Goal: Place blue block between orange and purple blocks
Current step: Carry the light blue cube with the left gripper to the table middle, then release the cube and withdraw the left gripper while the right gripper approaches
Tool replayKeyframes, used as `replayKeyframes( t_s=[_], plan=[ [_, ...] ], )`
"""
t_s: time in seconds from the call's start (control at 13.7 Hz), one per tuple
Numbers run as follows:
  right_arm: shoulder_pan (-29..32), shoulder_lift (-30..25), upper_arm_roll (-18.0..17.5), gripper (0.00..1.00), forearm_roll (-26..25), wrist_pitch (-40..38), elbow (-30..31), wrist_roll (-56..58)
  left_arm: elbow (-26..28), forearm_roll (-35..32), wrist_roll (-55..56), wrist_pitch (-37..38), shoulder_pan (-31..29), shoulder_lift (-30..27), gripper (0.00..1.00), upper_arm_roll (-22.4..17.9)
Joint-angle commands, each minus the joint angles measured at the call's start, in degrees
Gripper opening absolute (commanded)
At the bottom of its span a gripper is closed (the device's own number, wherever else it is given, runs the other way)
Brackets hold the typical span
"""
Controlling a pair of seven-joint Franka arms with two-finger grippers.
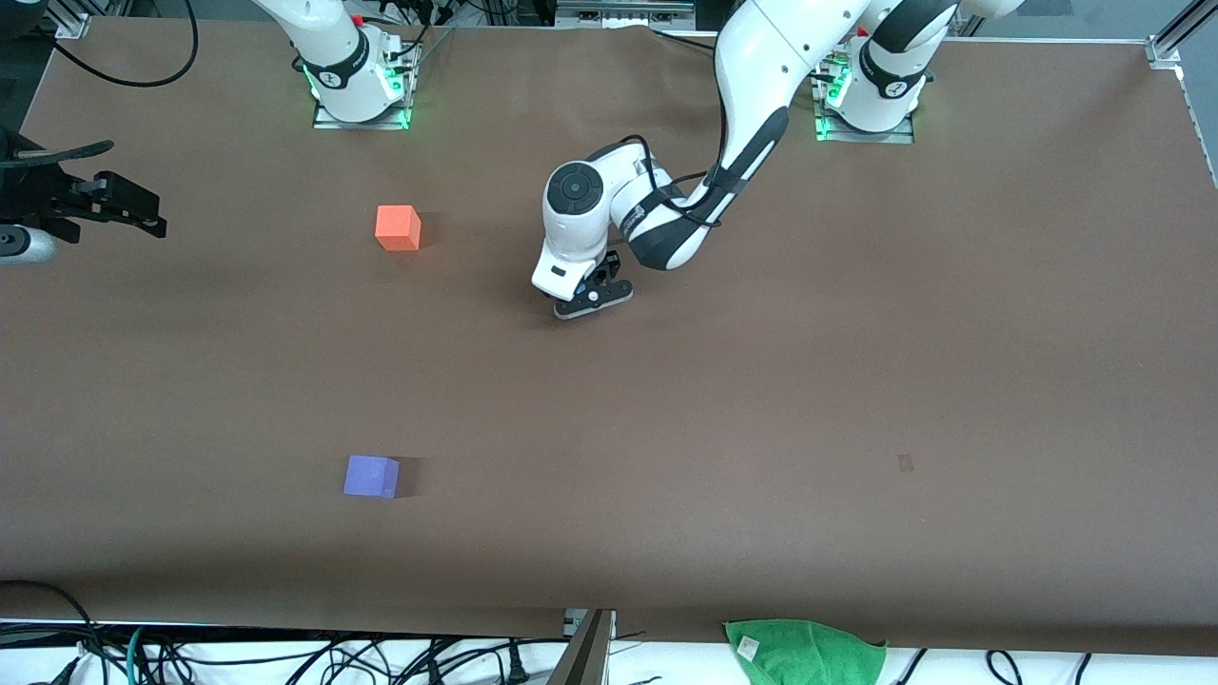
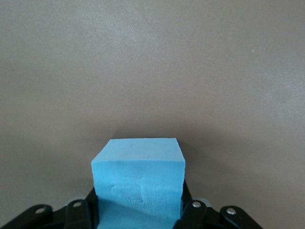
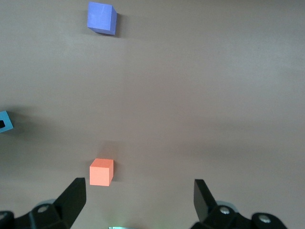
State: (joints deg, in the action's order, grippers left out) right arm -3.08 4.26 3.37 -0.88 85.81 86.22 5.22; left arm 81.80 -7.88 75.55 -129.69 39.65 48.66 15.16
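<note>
In the front view, the left claw (image 1: 592, 298) is seen low over the middle of the brown counter (image 1: 856, 381), toward the edge where the arm bases stand; what it grips is hidden there by the wrist. The orange block (image 1: 398, 227) is placed nearer the right arm's end and the bases' edge, well apart from the purple block (image 1: 371, 476), which sits closer to the front camera's edge. The right claw (image 1: 114, 205) is held over the counter's edge at the right arm's end, where that arm waits.

In the left wrist view, the blue block (image 2: 138, 179) is shown clamped between the left claw's fingers (image 2: 190, 212), over bare counter.

In the right wrist view, the right claw (image 3: 138, 198) is shown spread wide and empty, above the orange block (image 3: 101, 171); the purple block (image 3: 101, 17) and a corner of the blue block (image 3: 5, 121) are also seen.
</note>
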Motion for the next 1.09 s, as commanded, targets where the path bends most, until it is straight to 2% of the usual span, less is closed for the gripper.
replayKeyframes(
  t_s=[0.0, 0.07, 0.15, 0.22, 0.51, 0.8, 1.02],
  plan=[
    [0.61, 0.31, -0.03, 1.0, 0.61, 1.03, -0.27, 0.41, -2.26, -1.52, 0.22, 3.81, 0.43, 0.31, 1.0, -1.0],
    [0.62, 0.49, -0.03, 1.0, 0.79, 1.29, -0.27, 0.32, -2.61, -1.35, -0.83, 8.35, 0.08, -0.66, 1.0, -1.09],
    [0.7, 0.58, -0.03, 1.0, 1.49, 1.38, -0.27, 0.32, -5.22, -1.35, -2.58, 11.97, -0.8, -1.54, 1.0, -1.01],
    [0.88, 0.66, -0.03, 1.0, 2.1, 1.64, -0.35, 0.23, -6.38, -1.0, -3.73, 14.96, -3.24, -3.2, 1.0, -0.74],
    [0.97, 1.46, -0.03, 1.0, 2.63, 3.22, -0.36, -0.12, -4.81, 1.19, -10.05, 22.09, -12.73, -12.78, 1.0, -0.3],
    [-2.8, 4.17, -0.65, 1.0, 1.49, 6.39, -0.27, 0.06, 0.45, 1.2, -23.13, 25.88, -26.08, -19.55, 1.0, -0.39],
    [-4.3, 8.48, -0.64, 1.0, 2.11, 6.82, -0.27, 0.67, 8.26, 1.2, -35.42, 25.19, -35.49, -27.1, 1.0, -0.3]
  ],
)
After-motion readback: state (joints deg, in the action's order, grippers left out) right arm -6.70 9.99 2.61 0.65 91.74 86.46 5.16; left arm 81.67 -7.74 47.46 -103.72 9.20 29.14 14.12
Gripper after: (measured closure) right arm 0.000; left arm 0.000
